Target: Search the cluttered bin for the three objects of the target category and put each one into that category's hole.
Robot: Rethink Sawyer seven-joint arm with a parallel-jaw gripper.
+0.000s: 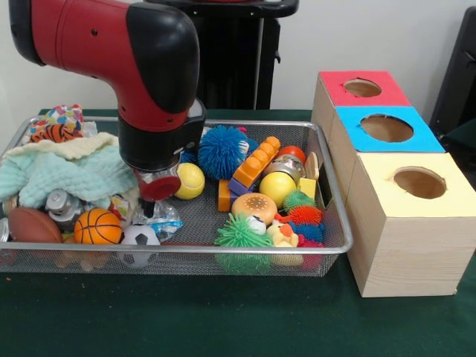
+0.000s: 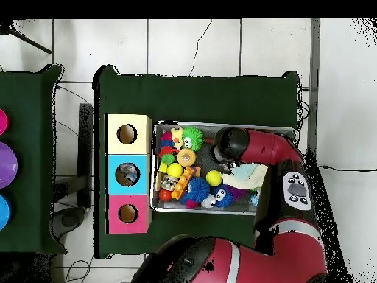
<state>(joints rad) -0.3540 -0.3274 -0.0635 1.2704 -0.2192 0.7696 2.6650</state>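
Observation:
The wire mesh bin [image 1: 336,201] sits on the green table, full of toys. My arm reaches down into its left-middle part. My gripper [image 1: 151,208] is low, right over a clear wrinkly plastic item [image 1: 167,221] on the bin floor and touching or nearly touching it. A crumpled glossy item [image 1: 59,204] lies by the teal cloth; I cannot tell if it is plastic or metal. In the overhead view the wrist [image 2: 224,144] hides the gripper above the bin [image 2: 206,124]. A glossy item [image 2: 127,175] shows inside the blue box's hole.
Three holed boxes stand right of the bin: red [image 1: 335,93], blue [image 1: 357,137], yellow [image 1: 387,193]. A teal cloth [image 1: 67,175], basketball [image 1: 97,226], soccer ball [image 1: 139,236], yellow ball [image 1: 190,181], blue spiky ball [image 1: 222,151] and toy bricks [image 1: 253,167] crowd the gripper.

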